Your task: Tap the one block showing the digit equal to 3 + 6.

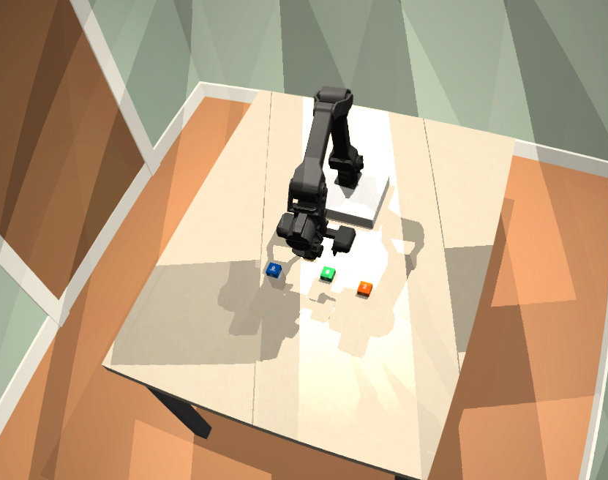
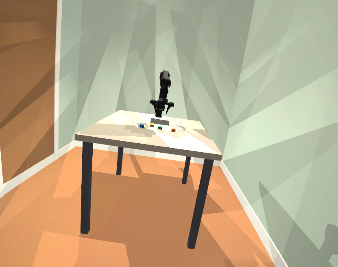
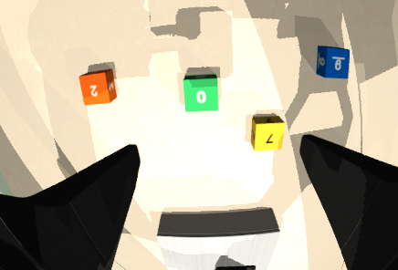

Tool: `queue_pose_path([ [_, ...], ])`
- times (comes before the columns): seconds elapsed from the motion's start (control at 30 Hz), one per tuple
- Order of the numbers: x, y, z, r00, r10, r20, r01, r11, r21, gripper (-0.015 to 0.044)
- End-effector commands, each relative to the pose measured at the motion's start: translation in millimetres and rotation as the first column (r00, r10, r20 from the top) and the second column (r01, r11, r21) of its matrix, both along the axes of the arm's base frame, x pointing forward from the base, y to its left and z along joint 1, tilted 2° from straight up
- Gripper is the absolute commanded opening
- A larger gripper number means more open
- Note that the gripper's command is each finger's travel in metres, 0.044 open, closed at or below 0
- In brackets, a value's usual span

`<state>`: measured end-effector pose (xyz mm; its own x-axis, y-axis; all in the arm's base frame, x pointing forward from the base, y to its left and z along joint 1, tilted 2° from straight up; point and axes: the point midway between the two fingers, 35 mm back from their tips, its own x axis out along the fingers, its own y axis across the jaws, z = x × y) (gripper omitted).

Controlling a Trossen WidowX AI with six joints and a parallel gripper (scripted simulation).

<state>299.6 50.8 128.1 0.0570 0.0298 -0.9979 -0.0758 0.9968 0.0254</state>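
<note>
A blue block (image 1: 274,269) (image 2: 141,125) (image 3: 333,62) reads as 9, with a bar along one side of the digit. A green block (image 1: 328,274) (image 2: 160,128) (image 3: 201,94) shows 0. An orange block (image 1: 364,288) (image 2: 173,130) (image 3: 97,88) shows 2. A yellow block (image 2: 152,125) (image 3: 267,133) shows 7; the arm hides it in the top view. My gripper (image 1: 314,252) (image 2: 160,114) (image 3: 222,149) is open and empty, well above the table. In the wrist view the blue block lies up and right, outside the fingers, beyond the right fingertip.
The blocks stand apart on the pale table (image 1: 200,320) (image 2: 105,134). The yellow block is the nearest to the white arm base (image 1: 353,206) (image 2: 160,121) (image 3: 219,249). The green block stands between the blue and orange ones. Patchy shadows cross the tabletop.
</note>
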Motion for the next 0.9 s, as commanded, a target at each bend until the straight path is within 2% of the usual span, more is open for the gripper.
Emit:
queue_pose_path([
  [0.0,1.4,0.3,1.7,1.0,-0.005,0.005,0.005,1.0,0.0,0.04],
  [0.23,3.5,10.9,2.4,1.0,-0.005,0.005,0.005,1.0,0.001,0.04],
  [0.47,3.9,116.1,6.8,1.0,-0.005,0.004,0.005,1.0,0.012,0.04],
  [0.87,3.4,119.0,6.8,1.0,-0.005,0.004,0.005,1.0,0.013,0.04],
])
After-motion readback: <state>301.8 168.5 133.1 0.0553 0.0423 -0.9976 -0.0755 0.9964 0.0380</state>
